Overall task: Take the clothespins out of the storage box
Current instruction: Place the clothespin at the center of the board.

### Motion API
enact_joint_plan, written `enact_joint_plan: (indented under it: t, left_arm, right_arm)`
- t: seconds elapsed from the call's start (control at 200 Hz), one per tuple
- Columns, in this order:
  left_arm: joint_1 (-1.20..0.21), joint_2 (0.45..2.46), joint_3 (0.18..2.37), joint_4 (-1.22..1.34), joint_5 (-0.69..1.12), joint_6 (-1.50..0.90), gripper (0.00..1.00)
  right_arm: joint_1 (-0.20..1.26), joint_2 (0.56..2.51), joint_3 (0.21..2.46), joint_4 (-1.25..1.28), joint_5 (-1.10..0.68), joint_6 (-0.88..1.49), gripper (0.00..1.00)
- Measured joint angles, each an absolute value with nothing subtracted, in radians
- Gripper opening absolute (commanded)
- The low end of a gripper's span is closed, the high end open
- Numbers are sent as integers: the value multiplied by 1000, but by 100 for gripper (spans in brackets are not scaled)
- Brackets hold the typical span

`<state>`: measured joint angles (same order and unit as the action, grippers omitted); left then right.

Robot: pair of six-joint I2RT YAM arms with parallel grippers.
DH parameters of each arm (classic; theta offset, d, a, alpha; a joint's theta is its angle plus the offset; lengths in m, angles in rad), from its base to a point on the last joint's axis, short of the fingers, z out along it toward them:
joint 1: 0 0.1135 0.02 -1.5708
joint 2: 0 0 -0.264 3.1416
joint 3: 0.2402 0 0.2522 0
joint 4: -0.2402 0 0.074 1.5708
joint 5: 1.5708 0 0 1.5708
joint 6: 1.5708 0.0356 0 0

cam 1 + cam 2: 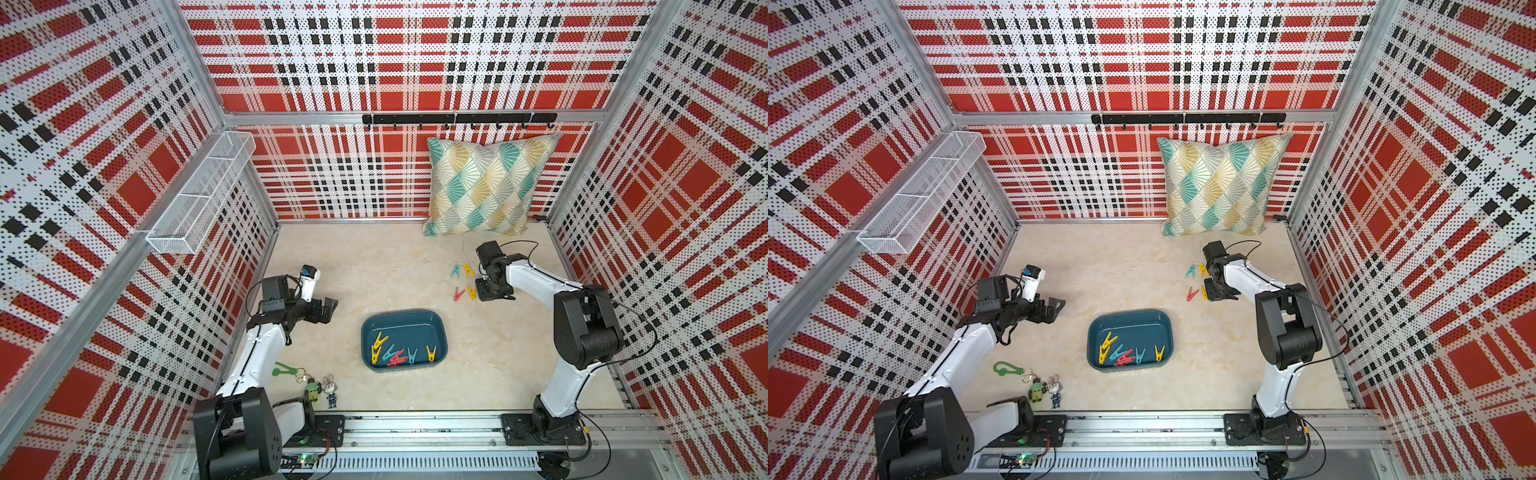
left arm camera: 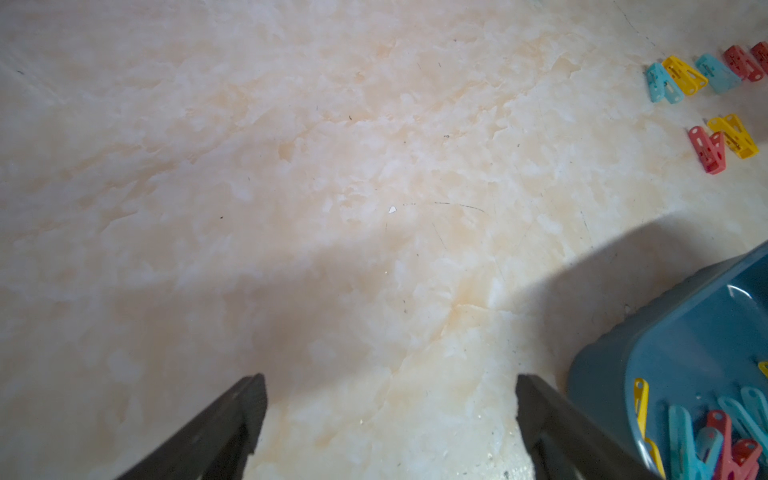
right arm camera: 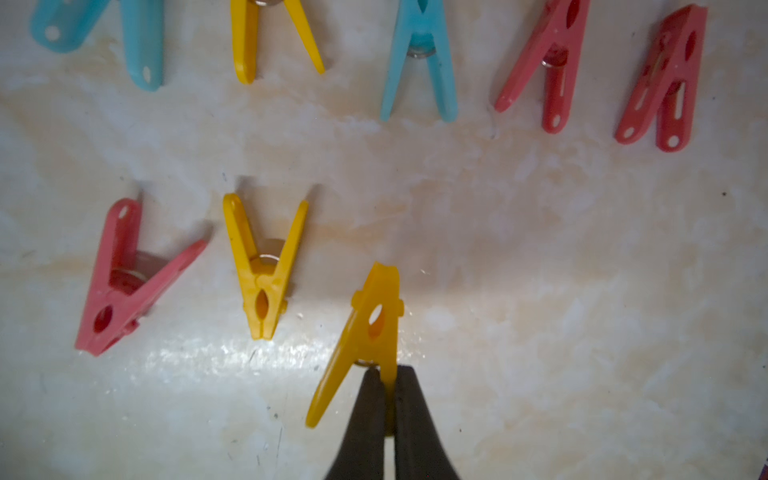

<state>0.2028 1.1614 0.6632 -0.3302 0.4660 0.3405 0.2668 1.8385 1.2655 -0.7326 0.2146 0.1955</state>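
The dark teal storage box (image 1: 403, 316) (image 1: 1128, 316) sits mid-table with several yellow, red and teal clothespins (image 1: 395, 353) (image 1: 1125, 353) along its near side. More clothespins (image 1: 462, 282) (image 1: 1196, 282) lie on the table to the right and behind it, in two rows in the right wrist view. Just above the table beside the nearer row (image 3: 262, 270), my right gripper (image 3: 388, 374) (image 1: 485, 293) is shut on one leg of a yellow clothespin (image 3: 374, 324). My left gripper (image 1: 330, 309) (image 2: 390, 382) hangs open and empty left of the box (image 2: 685, 332).
A patterned pillow (image 1: 486, 187) leans on the back wall under a black hook rail (image 1: 457, 118). A white wire-mesh basket (image 1: 199, 195) hangs on the left wall. A green clip with keychain figurines (image 1: 286, 370) lies near the left arm's base.
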Motion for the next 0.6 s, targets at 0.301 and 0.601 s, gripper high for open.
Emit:
enact_joint_plan:
  t: [0.301,0.601]
  left_arm:
    - [209,1158,663,-330,467,340,99]
    - [209,1158,663,-330,467,340,99]
  right_arm:
    - [258,1921,1291,-724,229,178,10]
    - [251,1938,1302,-719,229,172,17]
